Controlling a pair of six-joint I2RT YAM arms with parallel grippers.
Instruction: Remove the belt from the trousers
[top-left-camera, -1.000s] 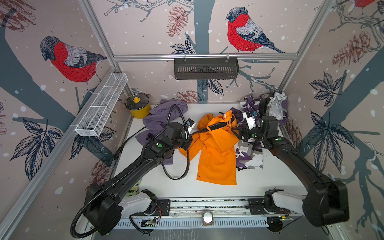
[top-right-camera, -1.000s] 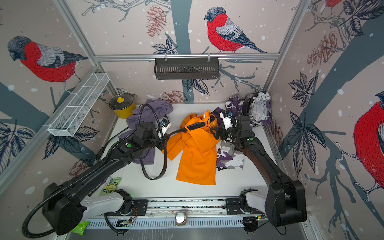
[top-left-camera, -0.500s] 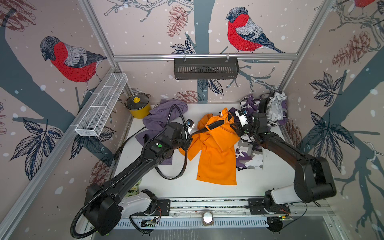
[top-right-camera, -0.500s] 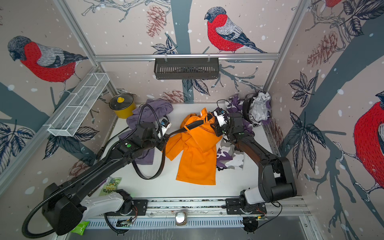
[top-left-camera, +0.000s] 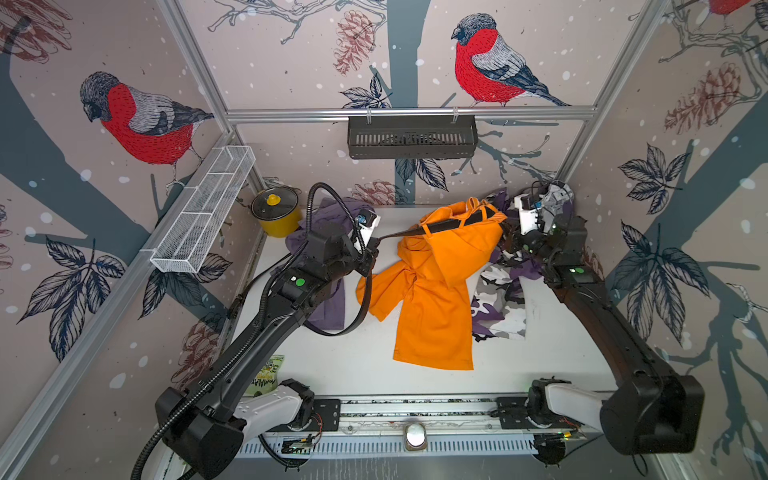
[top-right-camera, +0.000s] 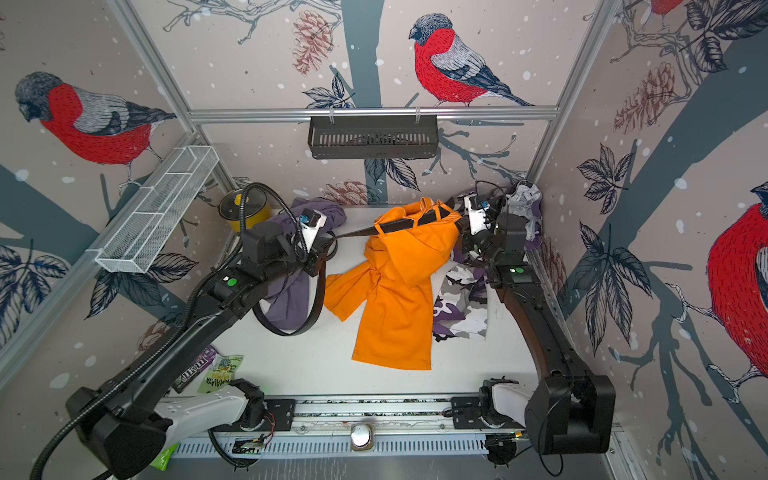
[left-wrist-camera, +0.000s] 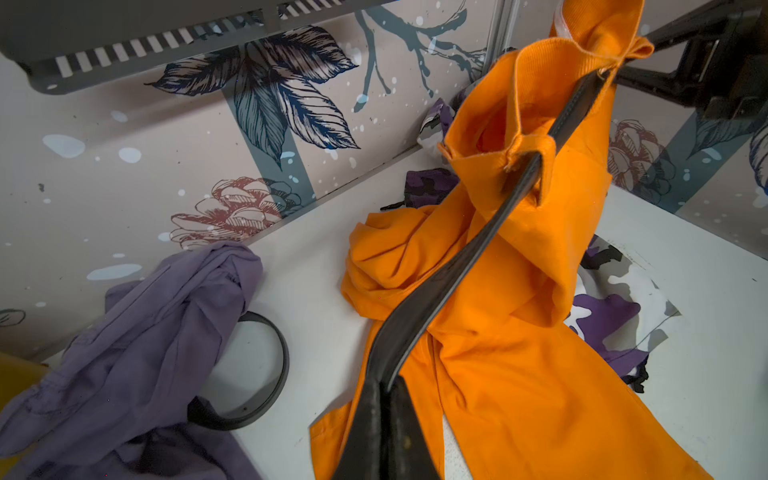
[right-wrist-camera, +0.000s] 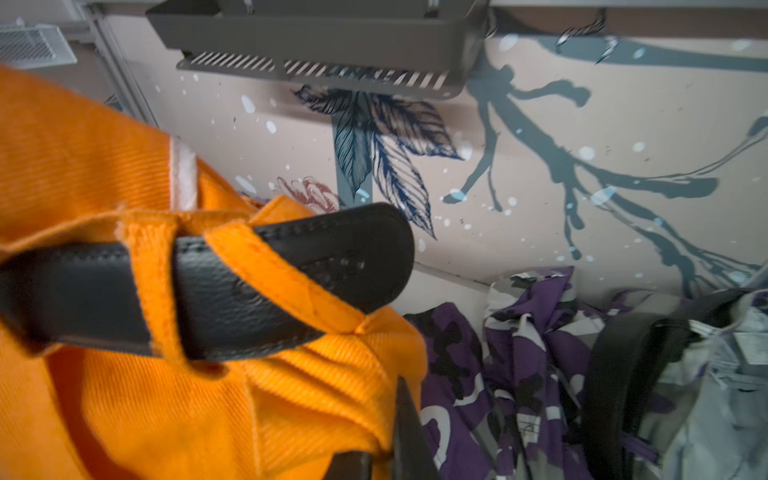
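- The belt was a flat black strap of pebbled, leather-like stuff with stitching along both edges and a rounded tip.
- The trousers were bright orange cloth with a fine ribbed weave, rumpled at the waist and hanging in soft folds onto the white bench.
- The left hand was shut tight on the belt, with the strap pinched flat between its fingers.
- From that grip the belt ran taut and straight, its long axis crossing the bench from left to right and rising toward the back corner.
- It passed through the orange loops at the lifted waistband, and the tip poked out just beyond the last loop, pointing toward the right arm.
- The belt's free length drooped from the left hand in a wide curve down to the bench.
- The right hand was closed, pinching a fold of the trousers at the waist just below the belt's tip.
- A limp purple garment lay to the left, and a purple camouflage cloth lay just beside the trousers on the right.
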